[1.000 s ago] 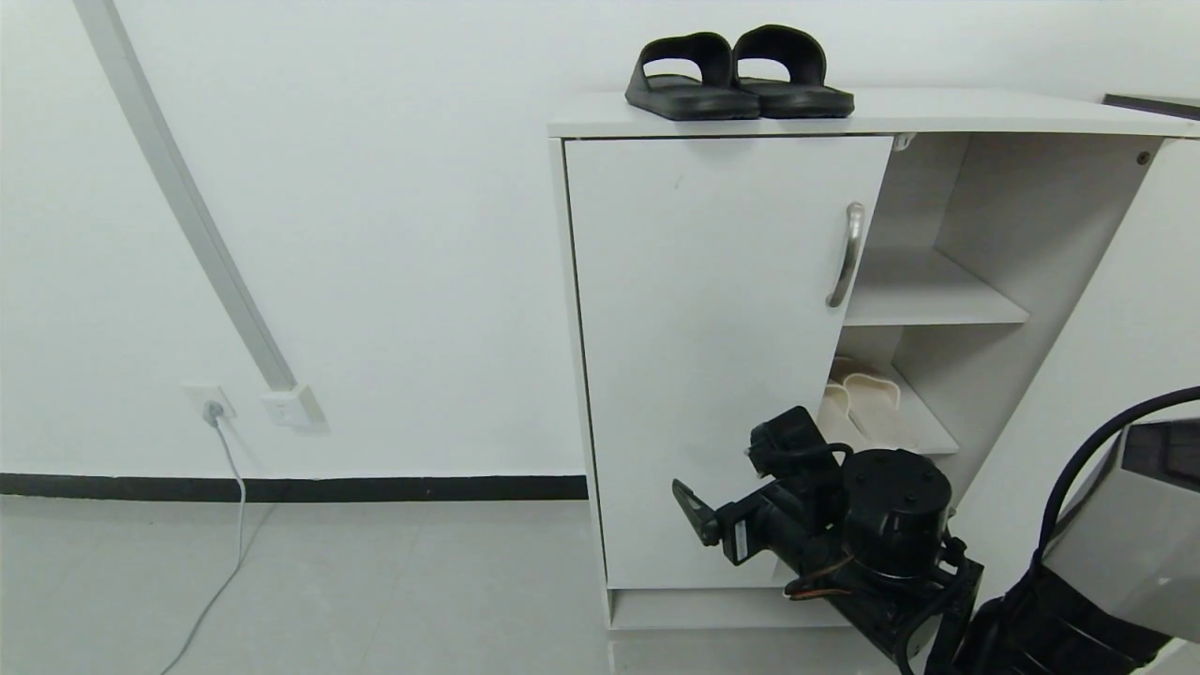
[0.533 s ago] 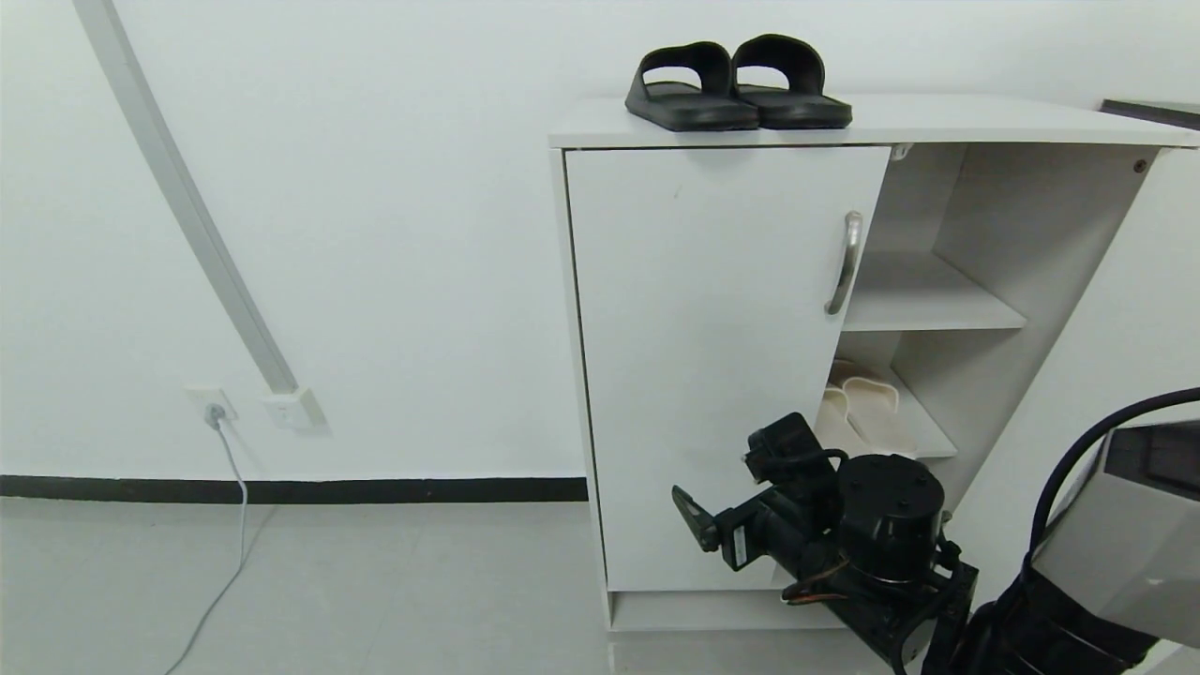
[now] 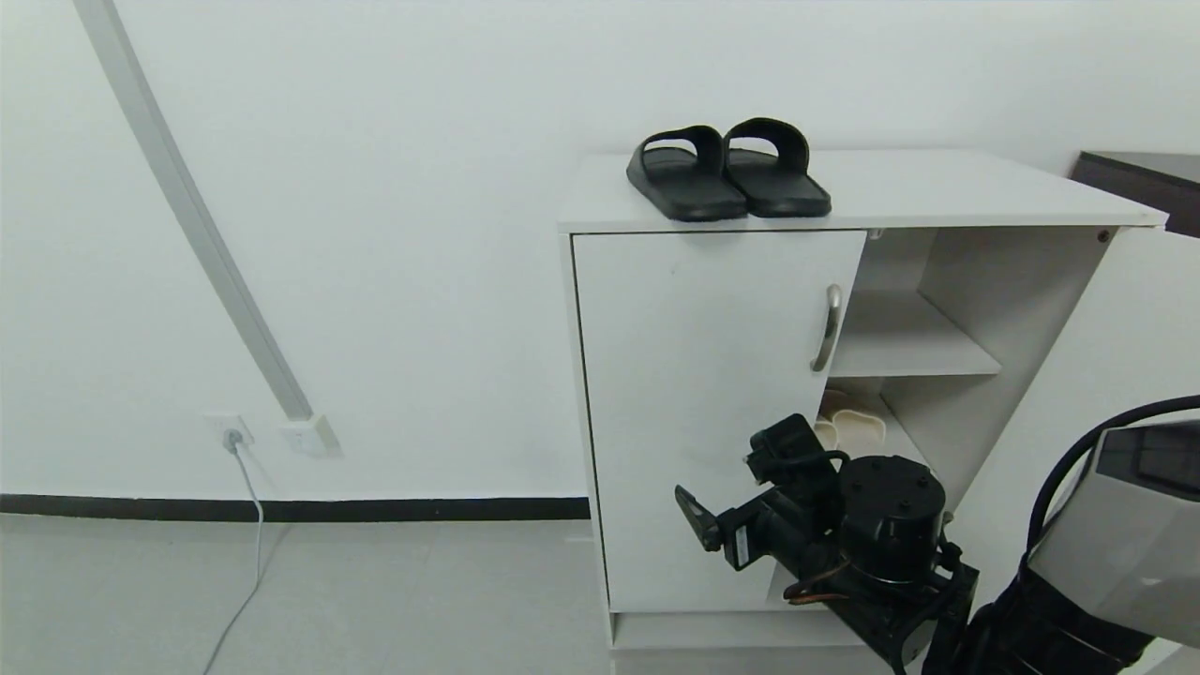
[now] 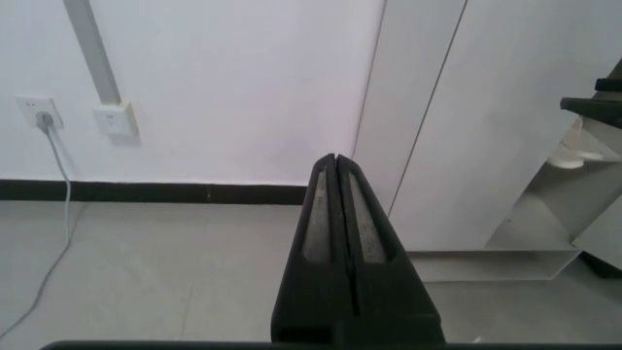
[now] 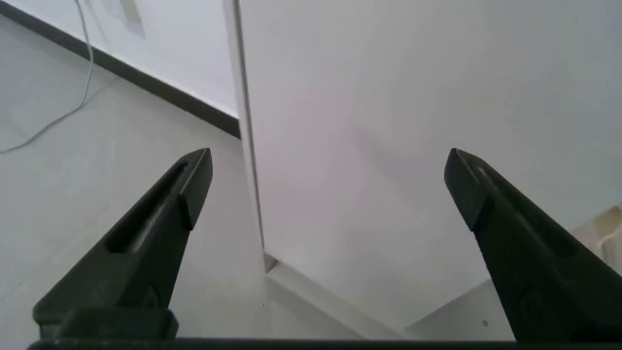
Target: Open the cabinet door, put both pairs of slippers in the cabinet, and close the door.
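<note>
The cabinet [image 3: 937, 187] top carries black slippers [image 3: 727, 173] at its left end. The lower shelf [image 3: 907, 439] carries white slippers [image 3: 848, 427].

Count: black slippers [image 3: 728, 178] x2, upper centre. Cream slippers [image 3: 858, 427] x2, right of centre. Cabinet [image 3: 937, 187] x1. Doors x2: shut door [image 3: 694, 403], open door [image 3: 1106, 375] at right edge. Handle [image 3: 826, 328] x1. Shelves [image 3: 909, 352] x2. Wall boxes [image 3: 309, 436] x2, lower left. Cable [image 3: 248, 525] x1. Conduit [image 3: 187, 206] x1, left.

Black slippers [image 3: 727, 173] atop cabinet [image 3: 937, 187]; white slippers [image 3: 848, 427] inside, door [image 3: 1116, 356] open.
</note>
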### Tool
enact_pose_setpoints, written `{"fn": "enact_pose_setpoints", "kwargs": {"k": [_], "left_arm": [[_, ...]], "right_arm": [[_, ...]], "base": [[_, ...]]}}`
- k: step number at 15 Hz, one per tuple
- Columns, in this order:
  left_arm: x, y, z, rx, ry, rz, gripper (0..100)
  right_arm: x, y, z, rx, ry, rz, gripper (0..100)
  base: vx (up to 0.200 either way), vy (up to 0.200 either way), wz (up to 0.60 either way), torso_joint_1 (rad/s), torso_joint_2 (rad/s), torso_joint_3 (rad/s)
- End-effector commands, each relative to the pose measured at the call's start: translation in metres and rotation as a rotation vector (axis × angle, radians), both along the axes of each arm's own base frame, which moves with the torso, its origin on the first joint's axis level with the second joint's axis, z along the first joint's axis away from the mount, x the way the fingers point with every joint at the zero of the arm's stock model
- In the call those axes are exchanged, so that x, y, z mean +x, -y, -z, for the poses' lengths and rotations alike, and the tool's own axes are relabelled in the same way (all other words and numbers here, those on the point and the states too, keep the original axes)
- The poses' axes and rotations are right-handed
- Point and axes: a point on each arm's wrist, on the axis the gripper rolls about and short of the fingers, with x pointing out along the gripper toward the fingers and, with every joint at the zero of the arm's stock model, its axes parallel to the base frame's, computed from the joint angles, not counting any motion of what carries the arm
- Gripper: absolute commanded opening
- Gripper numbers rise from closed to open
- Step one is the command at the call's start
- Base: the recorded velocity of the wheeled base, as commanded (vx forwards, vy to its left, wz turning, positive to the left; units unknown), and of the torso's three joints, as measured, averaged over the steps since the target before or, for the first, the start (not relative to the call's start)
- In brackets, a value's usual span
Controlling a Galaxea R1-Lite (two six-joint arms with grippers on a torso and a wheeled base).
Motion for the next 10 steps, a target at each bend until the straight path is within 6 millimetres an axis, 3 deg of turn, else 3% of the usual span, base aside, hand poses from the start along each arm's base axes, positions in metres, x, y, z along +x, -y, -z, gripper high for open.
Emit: {"fn": "enact_pose_setpoints", "kwargs": {"k": [1,10], "left_arm": [[0.0001,0.0000,-0.0001,0.000,-0.001,0.000,0],[0.0001,0.0000,-0.0001,0.000,-0.001,0.000,0]], "right_arm": [[-0.0006,-0.0008,0.0010,-0.002,-0.002,-0.003,100],[-0.0020,-0.0002,0.0012,0.002,0.003,-0.005,100]], "base": [[0.000,0.000,0.00,0.129,-0.46,-0.339],[0.000,0.000,0.00,0.157,-0.48,-0.324]]}}
